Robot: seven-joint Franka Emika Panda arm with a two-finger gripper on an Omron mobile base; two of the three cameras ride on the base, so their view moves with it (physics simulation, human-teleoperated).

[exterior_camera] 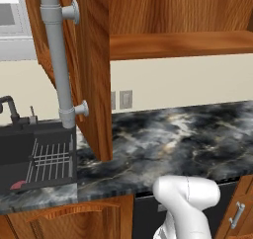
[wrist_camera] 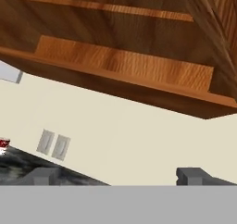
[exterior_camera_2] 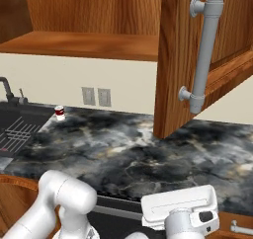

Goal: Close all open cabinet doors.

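Observation:
Two cabinet doors stand swung open over the counter. The left door (exterior_camera: 91, 70) shows edge-on with its long grey bar handle (exterior_camera: 59, 60) on the outer face. The right door (exterior_camera_2: 173, 60) also juts out toward me, with its handle (exterior_camera_2: 205, 50) on its right side. Between them lies the open cabinet with its bare wooden shelf (exterior_camera: 183, 44). My gripper (wrist_camera: 119, 177) is open with nothing between its fingertips (wrist_camera: 194, 174). It looks up at the cabinet's underside (wrist_camera: 125, 75) from low in front of the counter, apart from both doors. The white hand (exterior_camera_2: 180, 208) sits at the bottom of the right base view.
A dark marble counter (exterior_camera: 173, 134) runs below the cabinet. A black sink (exterior_camera: 20, 176) with a wire rack and a faucet (exterior_camera: 10, 107) is at the left. A small red can (exterior_camera_2: 60, 113) stands near the wall outlets (exterior_camera_2: 96, 97). Base cabinets with a silver pull (exterior_camera: 237, 214) are below.

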